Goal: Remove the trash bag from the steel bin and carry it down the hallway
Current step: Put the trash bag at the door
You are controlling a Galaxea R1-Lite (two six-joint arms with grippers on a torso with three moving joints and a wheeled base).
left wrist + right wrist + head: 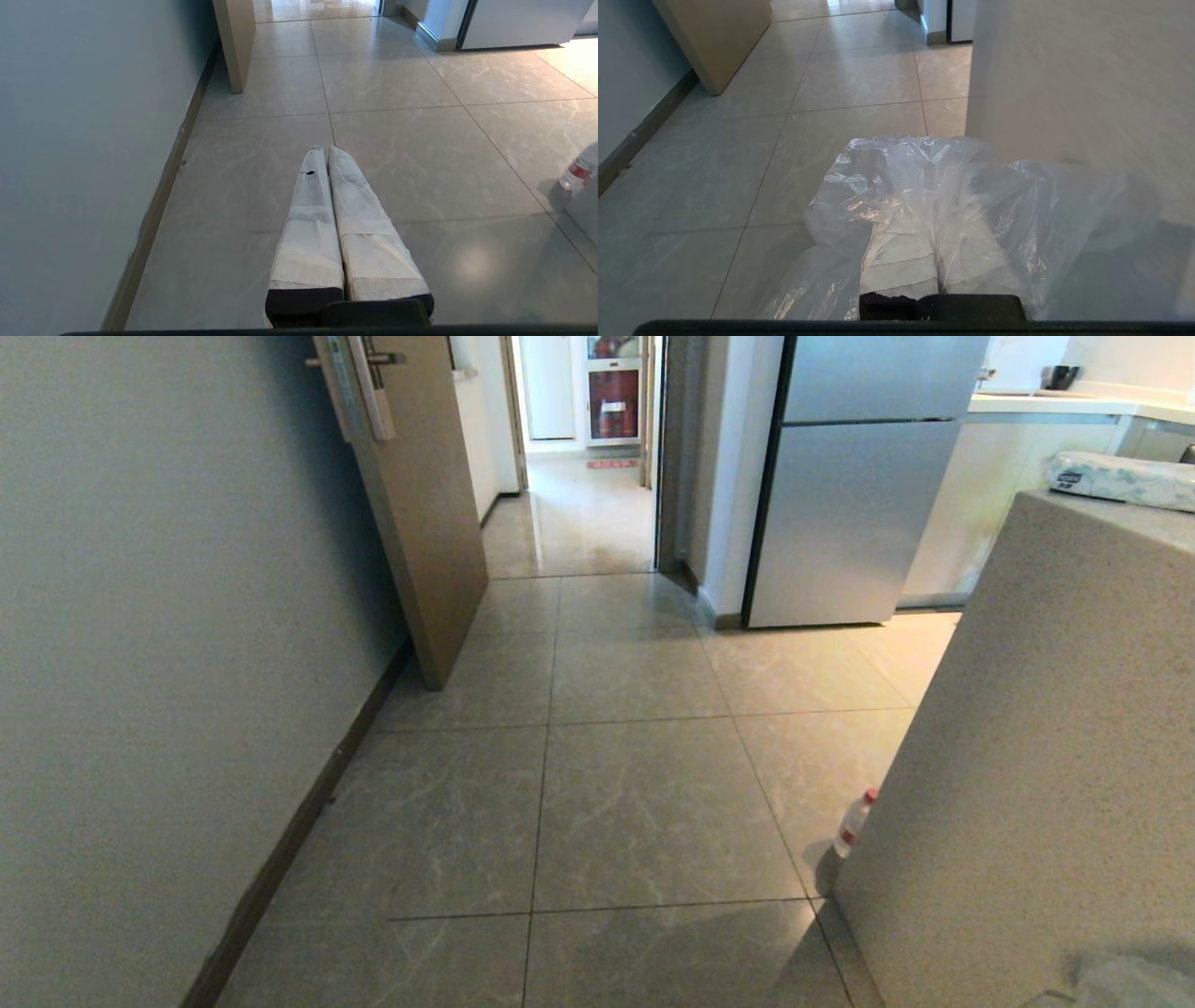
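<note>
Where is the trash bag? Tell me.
The trash bag is draped over the shut right gripper in the right wrist view, beside the counter wall.

You are looking along glossy grey marbled floor tiles (pixel 644 803). A plain wall (pixel 168 644) with a dark baseboard (pixel 308 812) runs on your left, ending at an open brown door (pixel 420 513). Ahead stands a steel refrigerator (pixel 859 495); a speckled table (pixel 1046 784) rises on your right, beside a small bottle (pixel 854 823).

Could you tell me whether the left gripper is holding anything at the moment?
No, the left gripper is shut with nothing between its fingers, over the bare floor tiles.
</note>
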